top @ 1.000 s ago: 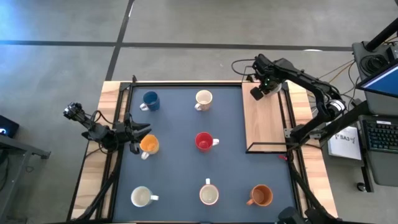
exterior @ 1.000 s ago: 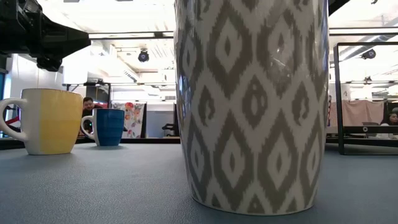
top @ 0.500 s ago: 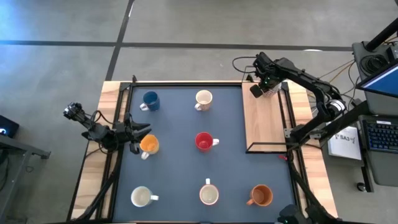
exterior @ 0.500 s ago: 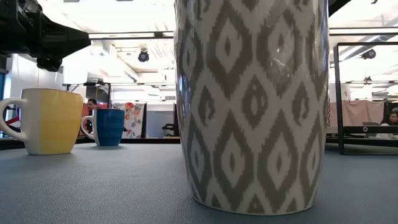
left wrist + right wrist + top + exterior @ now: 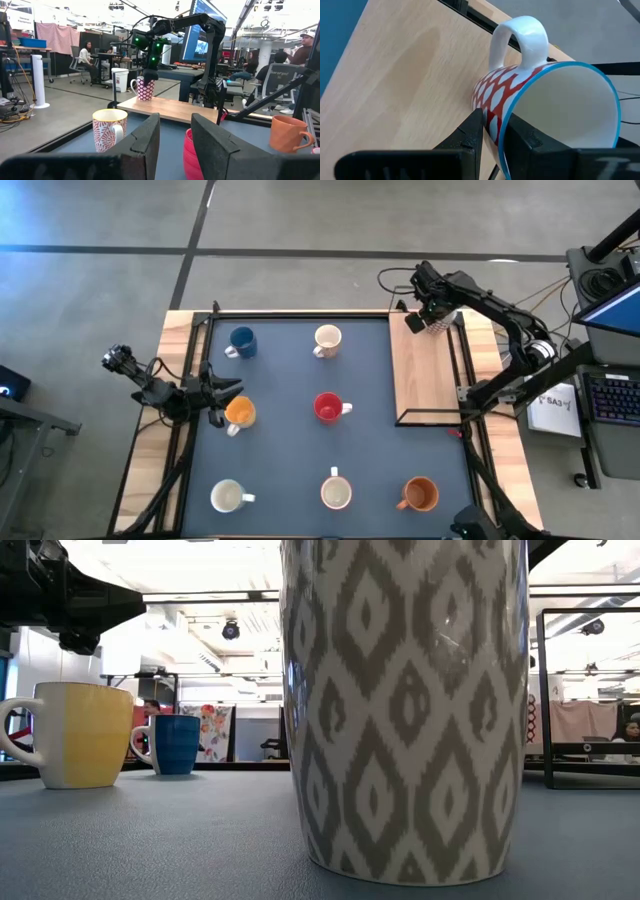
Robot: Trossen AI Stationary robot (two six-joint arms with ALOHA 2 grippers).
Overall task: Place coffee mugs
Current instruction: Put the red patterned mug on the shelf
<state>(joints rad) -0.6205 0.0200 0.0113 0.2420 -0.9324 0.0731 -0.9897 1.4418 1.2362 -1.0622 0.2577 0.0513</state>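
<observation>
surface: dark blue mat (image 5: 290, 420) in a wooden table frame; pale wood board (image 5: 425, 380) along its right side
room: grey floor w/ dark lines from above; low view looks into an office w/ ceiling lights, people seated far back
mugs on mat: blue mug (image 5: 242, 342), cream mug (image 5: 327, 339), red mug (image 5: 328, 408), orange mug (image 5: 239, 413), white mug (image 5: 228, 497), another white (image 5: 336, 493), 2nd orange (image 5: 420, 495); all upright, well apart
low view only: grey-and-white diamond pattern on the nearest mug (image 5: 405, 710); yellow-sided mug (image 5: 75, 735) beside the blue one
left wrist: patterned mug (image 5: 144, 88) stands on the board's far end, under the right arm
right gripper (image 5: 492, 135): at the board's far corner; fingers stand slightly open around that mug's rim, one inside, one outside; red-diamond wall, blue rim, handle away from the fingers
left gripper (image 5: 226, 402): at mat's left edge, raised well above the height of the orange mug; jaws part open; holds nothing
</observation>
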